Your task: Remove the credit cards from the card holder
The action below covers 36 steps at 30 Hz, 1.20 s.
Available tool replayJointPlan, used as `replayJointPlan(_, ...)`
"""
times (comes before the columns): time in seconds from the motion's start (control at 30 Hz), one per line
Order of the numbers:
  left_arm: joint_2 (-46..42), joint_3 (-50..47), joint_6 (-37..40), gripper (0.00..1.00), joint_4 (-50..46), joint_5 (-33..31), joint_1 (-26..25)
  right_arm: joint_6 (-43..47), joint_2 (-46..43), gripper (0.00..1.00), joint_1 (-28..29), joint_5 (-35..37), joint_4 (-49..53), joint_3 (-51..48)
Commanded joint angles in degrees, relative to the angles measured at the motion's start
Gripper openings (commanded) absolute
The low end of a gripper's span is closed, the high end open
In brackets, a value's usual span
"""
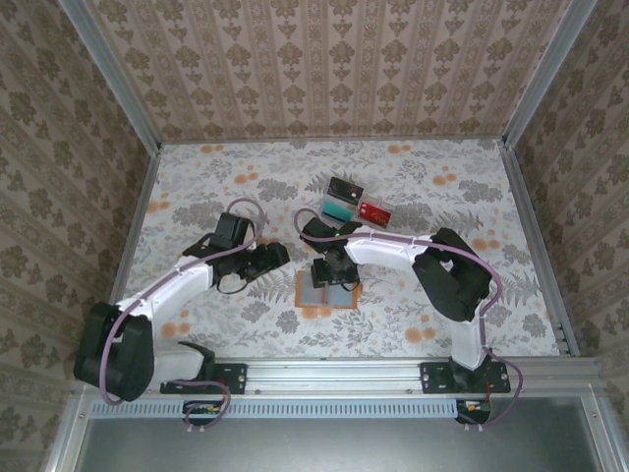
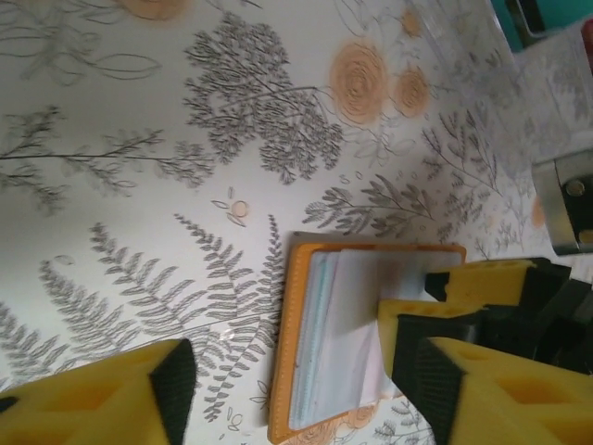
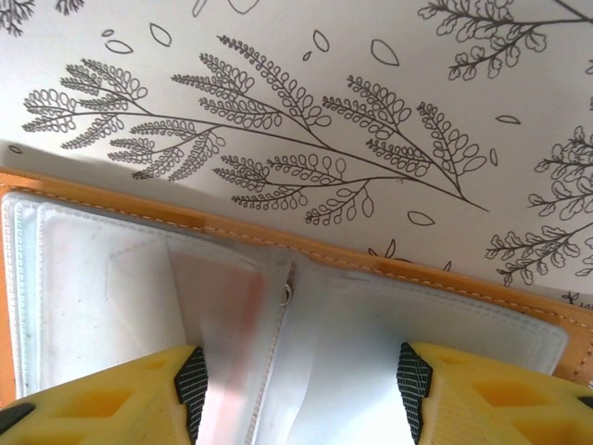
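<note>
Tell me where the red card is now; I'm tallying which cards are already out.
Top view: the red card lies on the table just beyond the open card holder, right of the teal card.

Soft, even light fell across the worktop [image 1: 393, 324], the arms [image 1: 383, 248] throwing only faint, fuzzy shadows. Up close, the card holder [image 3: 93, 278] laid a gentle shadow along its upper edge, its clear pockets [image 3: 371, 343] milky with sheen. The fingers [image 3: 102, 403] of the left gripper were blurred, too near the lens. The left wrist view washed out and smeared toward its right side.
</note>
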<state>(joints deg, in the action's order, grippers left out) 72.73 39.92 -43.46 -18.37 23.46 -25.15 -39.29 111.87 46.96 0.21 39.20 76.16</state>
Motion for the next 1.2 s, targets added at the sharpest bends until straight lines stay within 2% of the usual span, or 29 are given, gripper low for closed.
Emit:
replayJointPlan(0.0,2.0,1.5,-1.8,0.58,3.1,2.7,-0.6,1.1,2.7,0.57,-0.2,3.1,2.4,-0.3)
replayJointPlan(0.03,2.6,1.4,-2.0,0.55,3.4,3.0,-2.6,1.3,2.8,0.55,-0.2,3.3,2.2,-0.7)
replayJointPlan(0.17,5.4,1.5,-3.7,0.42,5.2,3.8,-4.9,1.9,3.0,0.51,-0.2,3.7,1.6,-2.0)
replayJointPlan(0.47,11.0,1.9,-6.4,0.38,8.5,5.4,-8.6,3.1,2.3,0.45,-0.3,2.5,-0.6,-3.7)
replayJointPlan(0.73,9.6,1.1,-6.7,0.34,8.7,5.8,-8.9,3.4,1.8,0.44,-0.4,1.8,-1.3,-4.2)
replayJointPlan(0.87,8.6,1.2,-6.4,0.28,8.3,6.1,-8.9,3.4,1.8,0.44,-0.5,1.8,-1.3,-4.3)
replayJointPlan(1.17,12.0,1.8,-6.0,0.26,8.9,7.6,-10.0,3.3,1.7,0.40,-0.7,0.9,-2.0,-4.4)
